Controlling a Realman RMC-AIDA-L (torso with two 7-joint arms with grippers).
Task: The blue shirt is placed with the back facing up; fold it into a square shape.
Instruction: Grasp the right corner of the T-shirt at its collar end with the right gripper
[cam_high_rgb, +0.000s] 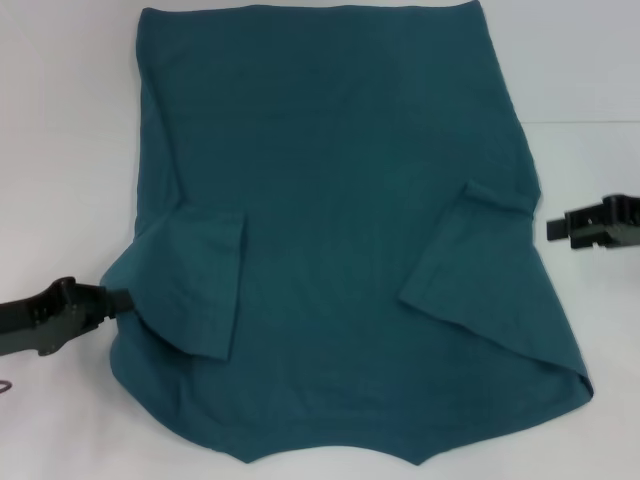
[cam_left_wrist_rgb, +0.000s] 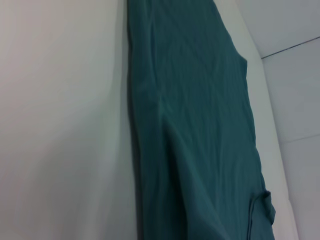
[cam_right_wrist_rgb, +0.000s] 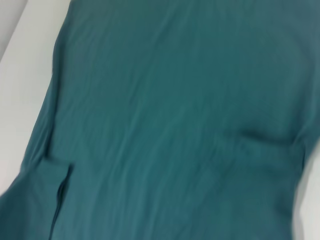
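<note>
The blue shirt (cam_high_rgb: 340, 200) lies spread on the white table, plain side up, with both short sleeves folded inward onto the body. My left gripper (cam_high_rgb: 122, 297) is at the shirt's left edge beside the folded left sleeve (cam_high_rgb: 200, 285), its tip pinched on the cloth edge, which bulges out toward it. In the left wrist view a raised ridge runs along the shirt (cam_left_wrist_rgb: 190, 125) toward the camera. My right gripper (cam_high_rgb: 553, 229) hovers off the right edge, apart from the cloth, fingers parted. The right wrist view is filled by the shirt (cam_right_wrist_rgb: 175, 115).
The white table (cam_high_rgb: 60, 120) extends on both sides of the shirt. A seam line (cam_high_rgb: 590, 123) crosses the surface at the right. The shirt's near edge reaches the bottom of the head view.
</note>
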